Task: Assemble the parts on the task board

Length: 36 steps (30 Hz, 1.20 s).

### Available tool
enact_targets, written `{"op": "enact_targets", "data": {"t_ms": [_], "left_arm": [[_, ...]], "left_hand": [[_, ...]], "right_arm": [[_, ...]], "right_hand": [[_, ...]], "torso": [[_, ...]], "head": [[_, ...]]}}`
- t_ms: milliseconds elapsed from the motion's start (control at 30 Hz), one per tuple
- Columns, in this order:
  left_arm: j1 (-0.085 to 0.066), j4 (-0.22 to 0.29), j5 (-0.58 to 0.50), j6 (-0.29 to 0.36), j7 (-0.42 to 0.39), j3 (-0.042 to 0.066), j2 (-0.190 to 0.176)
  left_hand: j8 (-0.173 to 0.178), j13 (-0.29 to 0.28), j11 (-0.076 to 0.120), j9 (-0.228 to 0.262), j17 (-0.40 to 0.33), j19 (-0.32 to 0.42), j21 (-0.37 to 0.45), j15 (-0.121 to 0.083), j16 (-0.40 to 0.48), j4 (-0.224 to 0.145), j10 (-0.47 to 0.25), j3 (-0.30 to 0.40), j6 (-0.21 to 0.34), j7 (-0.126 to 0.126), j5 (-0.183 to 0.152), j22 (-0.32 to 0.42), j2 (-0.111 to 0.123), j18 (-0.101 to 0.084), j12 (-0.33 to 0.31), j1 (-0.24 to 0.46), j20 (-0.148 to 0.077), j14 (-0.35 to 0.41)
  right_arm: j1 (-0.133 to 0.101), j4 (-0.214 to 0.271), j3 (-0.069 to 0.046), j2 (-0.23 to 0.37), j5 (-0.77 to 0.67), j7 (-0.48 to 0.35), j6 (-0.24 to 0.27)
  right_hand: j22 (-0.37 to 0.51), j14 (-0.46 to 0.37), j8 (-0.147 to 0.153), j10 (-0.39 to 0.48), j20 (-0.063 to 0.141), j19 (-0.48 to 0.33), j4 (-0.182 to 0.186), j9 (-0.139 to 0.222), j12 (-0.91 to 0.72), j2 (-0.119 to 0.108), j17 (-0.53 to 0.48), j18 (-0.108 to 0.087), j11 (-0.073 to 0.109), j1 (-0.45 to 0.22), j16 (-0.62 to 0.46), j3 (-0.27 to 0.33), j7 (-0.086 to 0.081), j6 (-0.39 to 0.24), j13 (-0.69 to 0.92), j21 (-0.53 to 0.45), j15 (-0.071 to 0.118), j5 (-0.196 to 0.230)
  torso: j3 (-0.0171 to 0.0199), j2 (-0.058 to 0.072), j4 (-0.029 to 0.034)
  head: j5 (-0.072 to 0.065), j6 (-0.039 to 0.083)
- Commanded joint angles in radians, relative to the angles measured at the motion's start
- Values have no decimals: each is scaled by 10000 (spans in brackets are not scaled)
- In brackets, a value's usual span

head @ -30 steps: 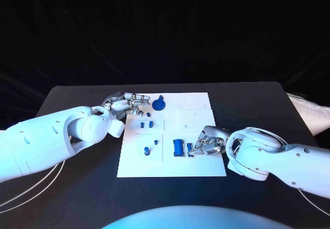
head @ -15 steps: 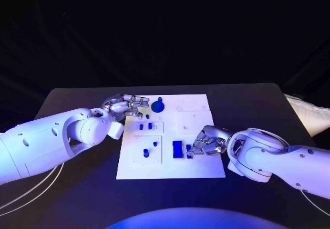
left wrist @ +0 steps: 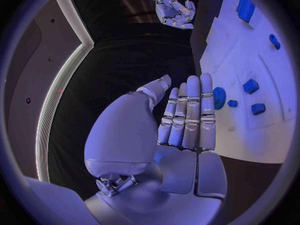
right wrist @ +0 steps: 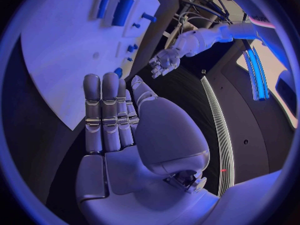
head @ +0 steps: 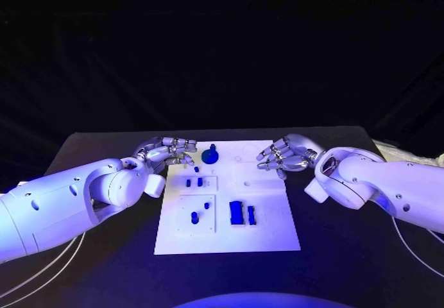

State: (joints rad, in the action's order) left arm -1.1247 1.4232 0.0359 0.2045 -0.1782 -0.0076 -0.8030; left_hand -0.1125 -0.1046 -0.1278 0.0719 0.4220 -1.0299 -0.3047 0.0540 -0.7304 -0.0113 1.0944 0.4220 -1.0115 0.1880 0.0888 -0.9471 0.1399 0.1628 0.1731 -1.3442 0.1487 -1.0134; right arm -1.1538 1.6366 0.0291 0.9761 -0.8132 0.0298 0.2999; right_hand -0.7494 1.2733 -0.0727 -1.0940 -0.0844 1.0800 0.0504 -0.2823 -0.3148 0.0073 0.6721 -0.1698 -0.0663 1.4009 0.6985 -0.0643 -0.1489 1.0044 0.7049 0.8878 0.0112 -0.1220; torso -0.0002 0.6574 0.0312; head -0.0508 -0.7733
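Observation:
The white task board (head: pixel 266 224) lies in the middle of the table. At its far edge stands a round blue knob (head: pixel 211 156). Two small blue pieces (head: pixel 192 183) sit in a recess, and two more (head: pixel 198 212) lie nearer me. A blue block (head: pixel 237 212) has a narrow blue bar (head: pixel 251 215) beside it. My left hand (head: pixel 169 151) hovers at the board's far left corner, just left of the knob; its fingers (left wrist: pixel 187 115) are straight and hold nothing. My right hand (head: pixel 285 156) is over the board's far right edge, and its fingers (right wrist: pixel 106 115) are also straight and empty.
The black table (head: pixel 102 144) runs wide on both sides of the board. My left forearm (head: pixel 65 202) lies over the table's left part, my right forearm (head: pixel 389 189) over its right. In the left wrist view the right hand (left wrist: pixel 175 7) shows beyond the board (left wrist: pixel 250 55).
My right hand has left the narrow bar beside the blue block and moved to the board's far right edge. The bar now lies by the block. My left hand has barely moved.

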Motion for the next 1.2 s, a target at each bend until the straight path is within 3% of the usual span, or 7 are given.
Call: {"op": "enact_targets", "data": {"t_ms": [33,667,700,967,1067,1167,1200], "left_arm": [[-6,-106,-499,453,-910,11,44],[-271,-1552,-1066,1014,-1937,17,877],[-250,-1478,-822,739,-1458,8,804],[-87,-995,-746,1544,-1779,19,710],[14,-695,-699,2045,-1979,26,652],[170,-237,-627,2810,-2284,37,562],[262,36,-584,3264,-2465,43,509]], "left_hand": [[-39,131,-32,-13,-696,639,648,205,1337,12,-53,-44,87,-23,12,509,-111,88,-87,13,181,345],[417,418,-255,-36,-2639,2131,2417,797,5387,-43,96,-47,-173,-195,-6,3702,-168,223,-1093,-174,1031,209],[1125,1046,227,-719,-3108,4584,3047,411,5953,113,-3202,-1276,2947,-705,-888,5424,-525,-374,-1731,3966,253,3232],[1125,1046,475,-719,-3405,6065,3047,-540,6315,113,-5215,-2054,4783,-1003,-888,6494,-1399,-542,-1731,6387,-185,4988],[1125,1046,554,-719,-3479,6450,3047,-540,6407,113,-5736,-2252,5265,-1083,-888,6763,-1399,-654,-1731,7025,-303,5455],[1125,1046,1278,-719,-4220,6883,3047,-540,6500,113,-6325,-2475,5814,-1174,-888,7069,-1399,-756,-1731,7750,-438,5984],[1125,1046,1278,-719,-4220,7065,3047,-540,6549,113,-6572,-2569,6045,-1880,-888,7197,-1399,-760,-1731,8053,-494,6208]], "right_arm": [[-71,-795,-13,-354,3289,-2599,-64],[-11,-4381,-101,-2608,5838,-4044,-894],[-42,-4294,-97,-2537,5334,-3499,-355],[130,-3716,-128,-2446,5780,-3818,451],[237,-3356,-147,-2388,6057,-4016,952],[401,-2807,-176,-2301,6481,-4318,1717],[498,-2481,-194,-2249,6732,-4498,2172]], "right_hand": [[1097,-796,69,420,-322,-762,-137,136,948,3,-937,-101,-350,178,-1620,-296,-259,-315,-1230,-1518,-329,124],[4600,-860,91,-122,-977,-242,-1099,1306,2299,-162,-4872,-139,-710,-360,-6077,-1767,-414,-198,-5969,-5903,-975,178],[5458,-4451,727,3213,-432,-3433,-504,1756,3148,-73,-5416,451,-297,-4413,-6985,-1042,163,-3189,-6276,-6790,-112,480],[6002,-6514,727,5153,-107,-5258,-504,2040,3148,-73,-5774,624,-53,-6894,-6985,-639,491,-4902,-7049,-7339,-112,1220],[6129,-7045,727,5645,-26,-5732,-504,2107,3148,-73,-5854,731,663,-7497,-6985,-541,577,-5340,-7049,-7471,-112,1220],[6284,-7692,727,6246,74,-6309,-504,2823,3148,-73,-5954,819,663,-8236,-6985,-400,682,-5876,-7049,-7632,-112,1220],[6350,-7968,727,6502,116,-6555,-504,2823,3148,-73,-5994,838,663,-8551,-6985,-340,727,-6105,-7049,-7697,-112,1220]], "torso": [[-52,-223,-83],[-39,-800,-240],[-63,-726,-208],[-31,-927,-259],[-16,-1023,-284],[-3,-1099,-303],[0,-1121,-309]], "head": [[11,282],[153,975],[123,920],[314,1323],[405,1515],[477,1667],[497,1710]]}}
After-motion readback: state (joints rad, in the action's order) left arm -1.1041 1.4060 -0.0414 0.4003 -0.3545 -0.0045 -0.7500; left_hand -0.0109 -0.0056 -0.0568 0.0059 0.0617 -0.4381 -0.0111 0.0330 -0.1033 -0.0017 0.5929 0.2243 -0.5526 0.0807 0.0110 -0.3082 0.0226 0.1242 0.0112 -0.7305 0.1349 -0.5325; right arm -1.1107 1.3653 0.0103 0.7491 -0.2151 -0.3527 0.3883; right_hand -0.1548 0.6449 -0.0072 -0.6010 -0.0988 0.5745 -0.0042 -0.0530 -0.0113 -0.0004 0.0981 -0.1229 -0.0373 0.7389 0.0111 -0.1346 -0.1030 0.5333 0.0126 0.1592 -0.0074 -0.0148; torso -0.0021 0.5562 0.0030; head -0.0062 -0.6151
